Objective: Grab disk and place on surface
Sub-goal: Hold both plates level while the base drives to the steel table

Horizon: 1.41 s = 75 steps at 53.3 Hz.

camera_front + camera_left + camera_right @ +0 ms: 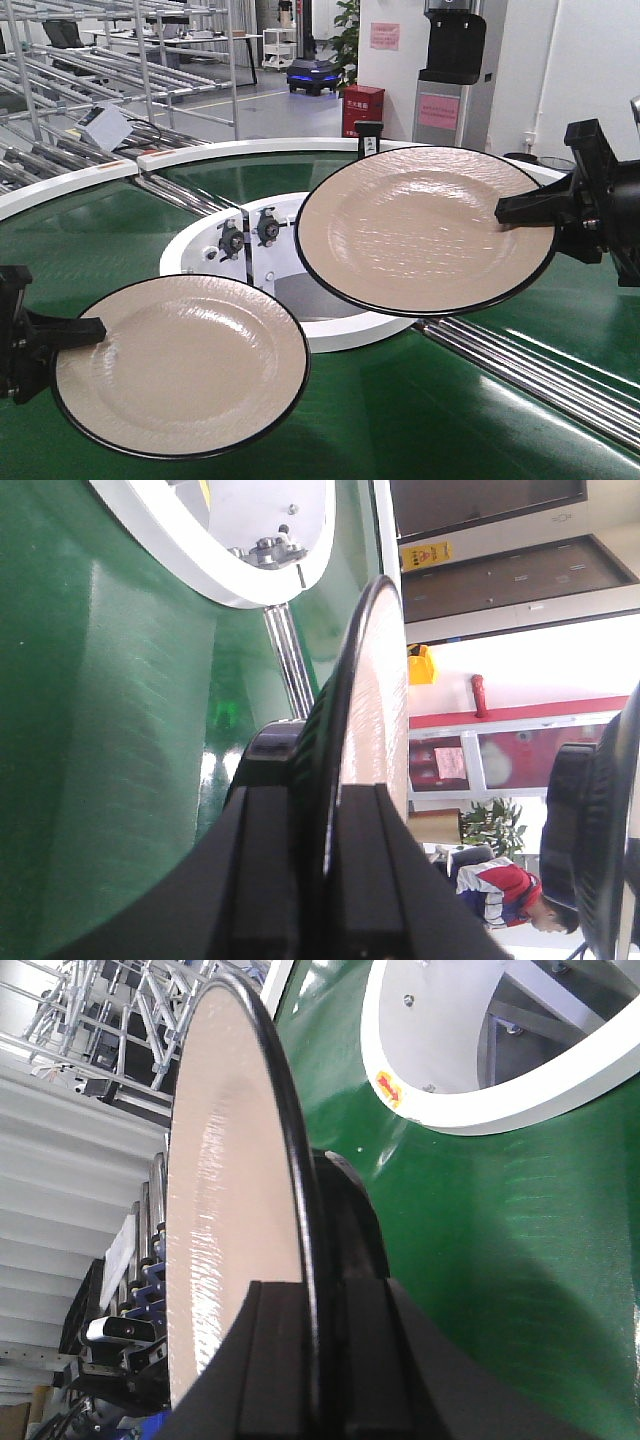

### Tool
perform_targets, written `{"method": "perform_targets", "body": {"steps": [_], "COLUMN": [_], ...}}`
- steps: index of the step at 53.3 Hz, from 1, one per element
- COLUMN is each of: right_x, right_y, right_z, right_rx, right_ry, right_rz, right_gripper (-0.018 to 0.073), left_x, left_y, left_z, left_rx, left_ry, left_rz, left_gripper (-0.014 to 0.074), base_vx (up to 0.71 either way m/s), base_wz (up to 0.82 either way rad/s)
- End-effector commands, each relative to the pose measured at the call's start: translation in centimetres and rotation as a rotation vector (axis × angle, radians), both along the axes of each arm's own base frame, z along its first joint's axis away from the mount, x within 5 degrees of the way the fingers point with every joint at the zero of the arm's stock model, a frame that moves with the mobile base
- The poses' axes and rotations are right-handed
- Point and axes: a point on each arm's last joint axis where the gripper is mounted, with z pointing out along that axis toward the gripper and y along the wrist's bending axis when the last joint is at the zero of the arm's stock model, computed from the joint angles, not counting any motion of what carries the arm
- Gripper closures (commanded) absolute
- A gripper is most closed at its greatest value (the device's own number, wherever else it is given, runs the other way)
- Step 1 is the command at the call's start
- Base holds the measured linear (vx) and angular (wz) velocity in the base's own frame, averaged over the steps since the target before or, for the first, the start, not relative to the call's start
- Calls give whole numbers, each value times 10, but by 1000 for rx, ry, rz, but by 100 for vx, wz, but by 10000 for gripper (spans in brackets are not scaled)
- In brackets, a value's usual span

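While both arms reach over the green belt (400, 420), each gripper pinches a tan, black-rimmed plate by its edge. The left gripper (95, 332) is pressed onto the 9 o'clock rim of the left plate (180, 365), which hangs face up at 7 o'clock in the front view, clear of the belt. The right gripper (510, 210) bites the 3 o'clock rim of the right plate (425, 230), held higher at 3 o'clock and tilted slightly toward the camera, its near edge overlapping the white ring (200, 250) at the belt's centre.

Seen edge-on from the left wrist, the left plate (365, 700) is sandwiched between the black fingers (270, 880) of the left gripper (330, 880). The right wrist view shows the same hold: the right plate (230, 1210) is squeezed in the right gripper (320, 1360), with green belt (500, 1260) beyond.

Steel rollers (540, 370) cross the belt at 4 o'clock; a blue cart (315, 75) stands on the floor at 12 o'clock.
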Motion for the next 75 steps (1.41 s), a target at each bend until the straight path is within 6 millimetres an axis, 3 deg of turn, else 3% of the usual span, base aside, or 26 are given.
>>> {"method": "perform_targets", "body": {"steps": [1, 42, 75], "right_x": [-13, -13, -13], "right_y": [4, 4, 4], "right_z": [38, 38, 38], "right_rx": [117, 117, 117], "right_ry": [-125, -125, -125], "right_rz": [-26, -26, -26], "right_gripper": [564, 564, 564], "left_x": [-4, -4, -4], "left_y": [-4, -4, -4], "left_z": [31, 31, 31], "left_rx": [-134, -134, -134], "left_ry": [-90, -90, -90], "left_rz": [6, 6, 5], "left_gripper": [598, 598, 598], "base_vx": [0, -12, -20], "base_wz": [0, 0, -24]}}
